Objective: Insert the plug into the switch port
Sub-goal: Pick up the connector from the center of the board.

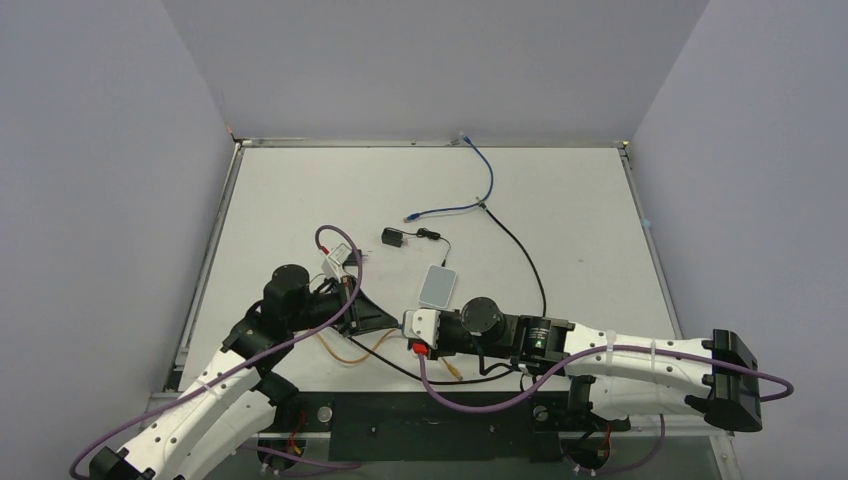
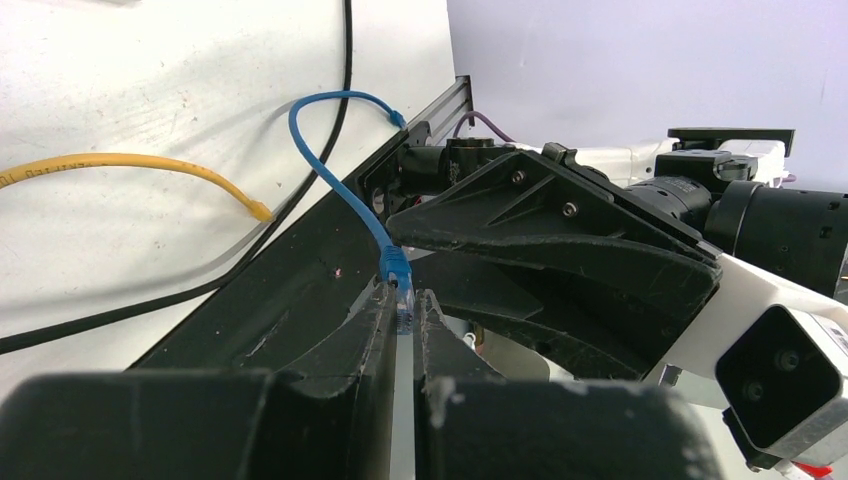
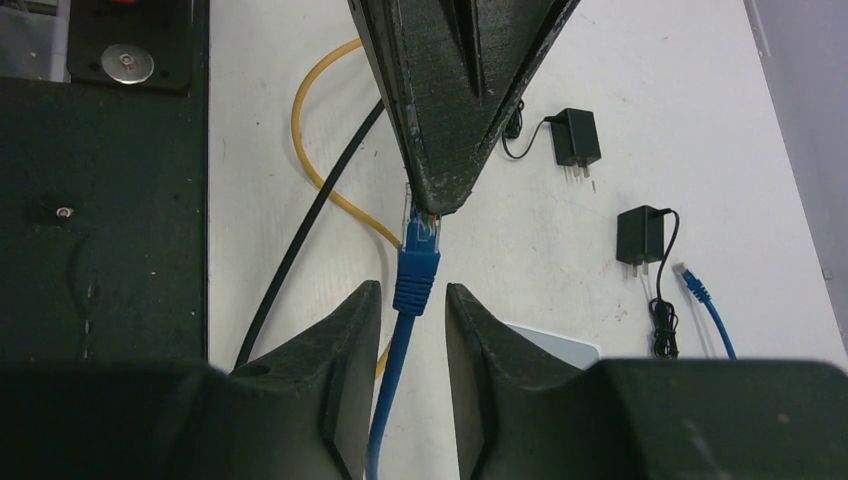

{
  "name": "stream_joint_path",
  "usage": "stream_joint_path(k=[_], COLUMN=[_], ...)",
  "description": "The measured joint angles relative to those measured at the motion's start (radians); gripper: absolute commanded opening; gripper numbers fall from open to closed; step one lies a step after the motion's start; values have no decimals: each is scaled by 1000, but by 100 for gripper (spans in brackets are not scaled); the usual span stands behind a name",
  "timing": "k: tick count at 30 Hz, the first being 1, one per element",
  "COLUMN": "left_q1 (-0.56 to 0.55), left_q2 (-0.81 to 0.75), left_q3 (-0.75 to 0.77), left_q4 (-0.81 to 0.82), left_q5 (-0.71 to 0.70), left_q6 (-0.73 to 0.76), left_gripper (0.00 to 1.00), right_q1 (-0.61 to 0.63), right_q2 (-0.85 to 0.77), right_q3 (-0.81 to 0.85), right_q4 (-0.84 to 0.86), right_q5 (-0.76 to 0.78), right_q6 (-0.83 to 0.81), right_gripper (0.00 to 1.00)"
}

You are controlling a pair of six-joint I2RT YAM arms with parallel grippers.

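Your left claw point(image 2: 405, 296) is closed on the small clear plastic plug point(image 3: 420, 230), and it pinches only the clear nose. The plug hangs between the two claws, above the near part of the white counter point(image 1: 560, 220). Its blue rubber boot point(image 3: 415, 275) points toward your right claw point(image 3: 413, 292). The fingers point(image 3: 360, 330) of the right claw stand on both sides of this boot. A thin gap shows on one side, so I judge that they do not press it yet.

The flat white box with rounded corners and a pale grey face point(image 1: 438, 286) lies on the counter just beyond the right claw. The switch port is in one of its narrow edges, but I cannot see which edge from these views.

I think the plug is very light and hard, with smooth sides that can slip. Its thin blue cable point(image 2: 320, 160) is soft but a little springy, so it can turn the plug when you move. The latch tab is probably fragile. Take hold on the boot and the rear of the plug body, and leave the clear nose free, because this part must enter the port. Press gently. The box looks light too and may slide when you push the plug in, so please hold it with the other claw.
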State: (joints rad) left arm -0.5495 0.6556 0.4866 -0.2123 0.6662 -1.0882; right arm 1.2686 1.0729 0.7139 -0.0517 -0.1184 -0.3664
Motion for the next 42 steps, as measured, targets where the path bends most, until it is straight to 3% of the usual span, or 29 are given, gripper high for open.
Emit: stream_joint_path(k=[8, 11, 15, 17, 19, 25, 33, 42], left_q1=[0, 0, 0, 0, 1, 2, 8, 8], left_q2=[0, 0, 0, 0, 0, -2, 60, 233], left_q3=[0, 0, 0, 0, 0, 0, -13, -58], left_q4=[2, 2, 3, 8, 19, 53, 105, 223], left_q5=[3, 3, 3, 2, 0, -30, -157, -283], left_q6=[0, 1, 1, 0, -2, 21, 93, 171], left_gripper=[0, 0, 0, 12, 31, 48, 51, 50], right_q1=[0, 0, -5, -5, -5, -39, -142, -220], right_q2=[4, 5, 5, 4, 4, 0, 0, 35], right_q3=[0, 0, 0, 0, 0, 7, 38, 47], right_q4=[14, 14, 16, 17, 21, -38, -206, -335], right_q5=[-3, -2, -1, 4, 13, 71, 192, 253], right_q6=[3, 4, 8, 10, 12, 43, 100, 121], right_gripper=[12, 0, 0, 0, 0, 0, 0, 0])
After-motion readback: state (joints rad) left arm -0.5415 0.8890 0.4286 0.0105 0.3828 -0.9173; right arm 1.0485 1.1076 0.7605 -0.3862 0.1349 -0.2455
